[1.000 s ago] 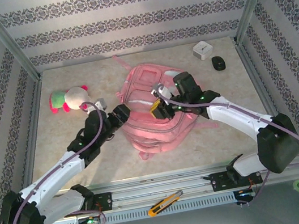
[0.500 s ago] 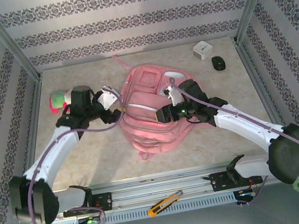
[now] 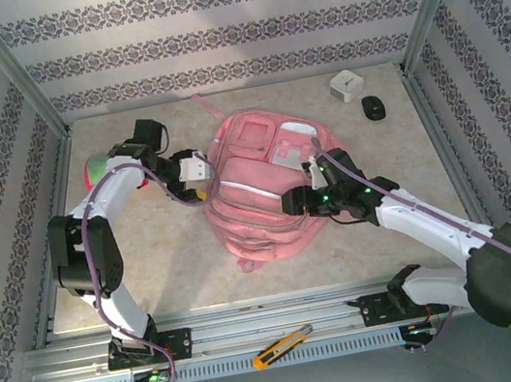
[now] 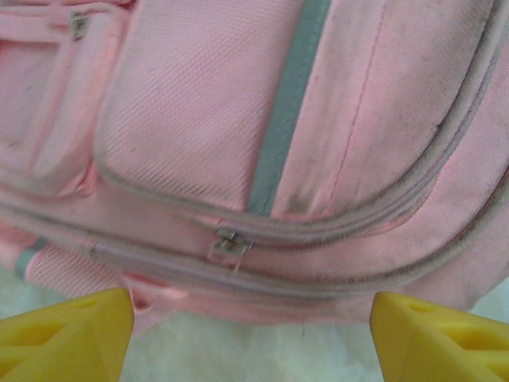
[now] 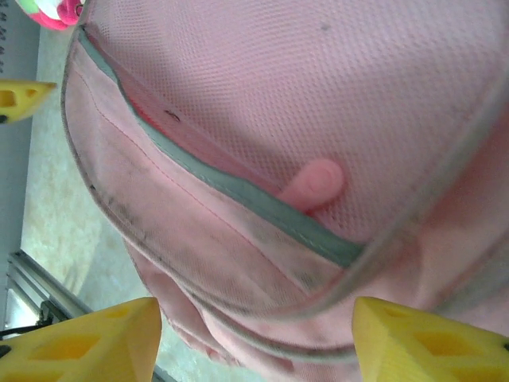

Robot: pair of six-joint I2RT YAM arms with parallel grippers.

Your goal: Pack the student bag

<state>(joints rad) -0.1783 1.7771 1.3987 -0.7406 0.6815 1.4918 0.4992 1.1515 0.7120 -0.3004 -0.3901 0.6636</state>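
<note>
Both pincers spread apart, wedge-tipped yellow; left gripper faces the student bag, coarse woven pink with grey-piped zips; right gripper faces its fine mesh.

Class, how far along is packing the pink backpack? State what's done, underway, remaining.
Done: a smooth pink item tucked in the mesh pocket; the plush toy, white box and black item lie on the table outside the backpack. In hand: the left hand and right hand are open at the backpack, holding nothing; the left faces a zip that looks shut. Left: opening it and loading.
</note>
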